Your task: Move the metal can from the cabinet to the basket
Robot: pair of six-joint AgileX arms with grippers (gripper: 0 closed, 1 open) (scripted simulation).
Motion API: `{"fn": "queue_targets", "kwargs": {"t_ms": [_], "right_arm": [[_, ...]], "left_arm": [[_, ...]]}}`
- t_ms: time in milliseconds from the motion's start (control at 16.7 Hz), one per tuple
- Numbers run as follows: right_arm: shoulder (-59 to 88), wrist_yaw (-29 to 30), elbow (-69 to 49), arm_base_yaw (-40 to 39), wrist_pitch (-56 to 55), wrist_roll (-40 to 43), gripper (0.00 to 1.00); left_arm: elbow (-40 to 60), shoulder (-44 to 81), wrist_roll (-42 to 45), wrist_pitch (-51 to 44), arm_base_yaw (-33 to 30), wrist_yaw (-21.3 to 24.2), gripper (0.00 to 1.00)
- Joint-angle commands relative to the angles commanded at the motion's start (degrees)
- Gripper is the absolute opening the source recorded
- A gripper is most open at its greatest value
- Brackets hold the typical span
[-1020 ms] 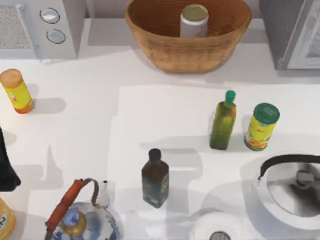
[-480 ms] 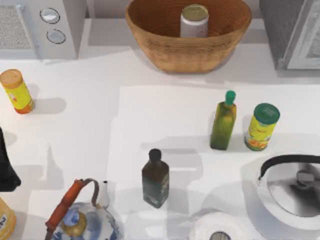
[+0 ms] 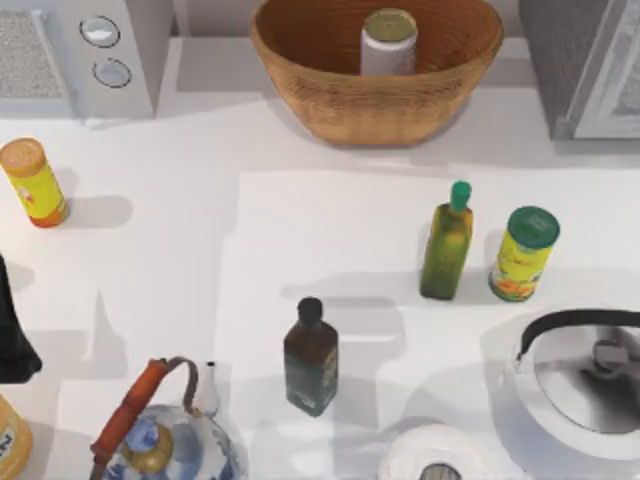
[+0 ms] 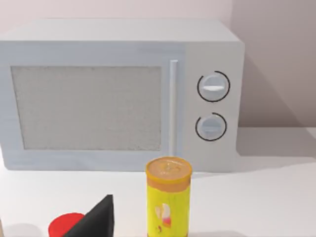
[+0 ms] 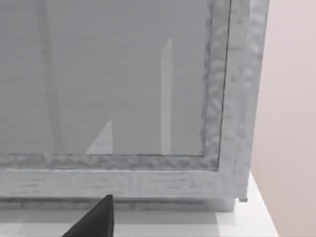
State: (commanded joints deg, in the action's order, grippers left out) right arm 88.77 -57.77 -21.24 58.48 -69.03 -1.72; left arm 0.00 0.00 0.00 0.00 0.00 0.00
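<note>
Metal can [image 3: 389, 41] stands upright inside basket [image 3: 330, 95], top centre of frame. Cabinet [image 3: 585, 65] at upper right. Claw states: cannot tell for either arm.

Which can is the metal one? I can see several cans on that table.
Find the big wicker basket at the table's far edge, in the middle. The metal can stands upright inside it. Unlike the yellow-labelled cans with an orange lid or a green lid out on the table, it is plain grey-white with a dull gold top.
</note>
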Motion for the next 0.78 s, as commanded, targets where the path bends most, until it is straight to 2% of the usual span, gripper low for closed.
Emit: {"fn": "queue_targets", "kwargs": {"t_ms": [180, 360, 780], "right_arm": [[-0.15, -0.28, -3.62, 0.50, 3.30, -0.01, 1.00], [-0.47, -1.01, -12.16, 1.31, 11.87, 0.00, 1.00], [-3.57, -2.44, -42.66, 2.39, 47.74, -0.01, 1.00]], "left_arm": [[0.00, 0.00, 0.00, 0.00, 0.00, 0.00, 1.00], [0.00, 0.00, 0.00, 0.00, 0.00, 0.00, 1.00], [0.00, 0.00, 0.00, 0.00, 0.00, 0.00, 1.00]]}}
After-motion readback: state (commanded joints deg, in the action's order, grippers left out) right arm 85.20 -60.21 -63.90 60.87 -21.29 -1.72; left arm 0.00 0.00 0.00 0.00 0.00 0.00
